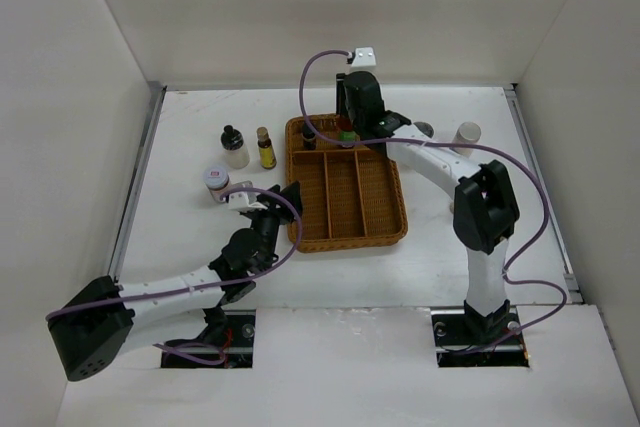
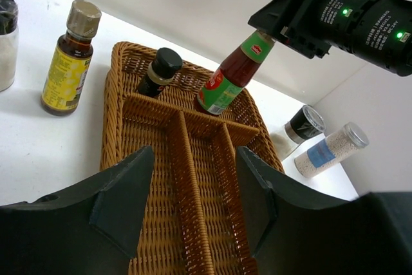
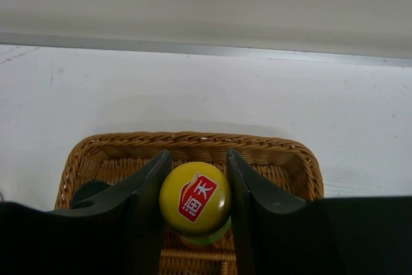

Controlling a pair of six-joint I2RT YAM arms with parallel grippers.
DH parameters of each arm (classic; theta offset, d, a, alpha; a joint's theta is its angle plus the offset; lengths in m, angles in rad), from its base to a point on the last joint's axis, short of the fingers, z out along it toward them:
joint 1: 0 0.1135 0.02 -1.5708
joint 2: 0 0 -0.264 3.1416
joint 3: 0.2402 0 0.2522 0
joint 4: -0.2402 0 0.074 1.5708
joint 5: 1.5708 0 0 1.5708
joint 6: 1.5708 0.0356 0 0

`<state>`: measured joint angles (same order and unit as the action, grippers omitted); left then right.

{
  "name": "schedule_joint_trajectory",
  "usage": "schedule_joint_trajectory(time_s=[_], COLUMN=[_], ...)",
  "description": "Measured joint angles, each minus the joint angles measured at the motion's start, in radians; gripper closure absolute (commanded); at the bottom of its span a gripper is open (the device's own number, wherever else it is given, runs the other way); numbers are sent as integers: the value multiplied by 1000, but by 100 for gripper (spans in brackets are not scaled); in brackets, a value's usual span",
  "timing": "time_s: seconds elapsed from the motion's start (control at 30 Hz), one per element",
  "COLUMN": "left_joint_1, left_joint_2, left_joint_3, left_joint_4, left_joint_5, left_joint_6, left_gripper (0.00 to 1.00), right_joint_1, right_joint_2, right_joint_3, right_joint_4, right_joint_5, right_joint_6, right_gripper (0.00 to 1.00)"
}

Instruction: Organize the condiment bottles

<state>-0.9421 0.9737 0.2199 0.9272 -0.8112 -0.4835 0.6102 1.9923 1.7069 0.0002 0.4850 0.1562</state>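
Right wrist view: my right gripper (image 3: pixel 197 181) is pinching the yellow cap (image 3: pixel 195 199) of the sauce bottle (image 2: pixel 225 85), with one finger on each side of it. From the left wrist I see that this red bottle leans over, and its bottom is down in a back box of the tray (image 2: pixel 108 127). I cannot tell if it touches the tray floor. A dark bottle (image 2: pixel 159 72) stands in the back box just left of it. My left gripper (image 2: pixel 194 178) hangs at the left side of the tray with its jaws apart and nothing in them. On the table (image 1: pixel 200 247) left of the tray stand an amber bottle (image 2: pixel 67 59), a white jar (image 1: pixel 235 150) and a small jar (image 1: pixel 216 183), which is just beside my left gripper. Right of the tray are a dark-lid jar (image 2: pixel 306 123) and a grain jar (image 2: pixel 331 149)
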Motion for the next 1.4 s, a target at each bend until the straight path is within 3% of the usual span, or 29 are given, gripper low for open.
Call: schedule_joint_trajectory(time_s=[0.3,0.73,0.97,1.4], left_joint_1=[0,5,6,6], left_joint_2=[16,31,31,35], left_joint_3=[0,0,0,0], left_joint_4=[0,-3,-3,-3], left_joint_5=[7,21,30,34], left_joint_6=[-13,-27,-32,-40], left_gripper=[49,51,51,51], right_joint_1=[0,33,51,59], right_joint_2=[11,29,26,-80], right_joint_3=[-8,-76,-137,-174], right_joint_4=[14,64,136,138], right_joint_5=[-8,-10,5,5], right_joint_6=[35,56,72,73], right_gripper=[77,64,30,3])
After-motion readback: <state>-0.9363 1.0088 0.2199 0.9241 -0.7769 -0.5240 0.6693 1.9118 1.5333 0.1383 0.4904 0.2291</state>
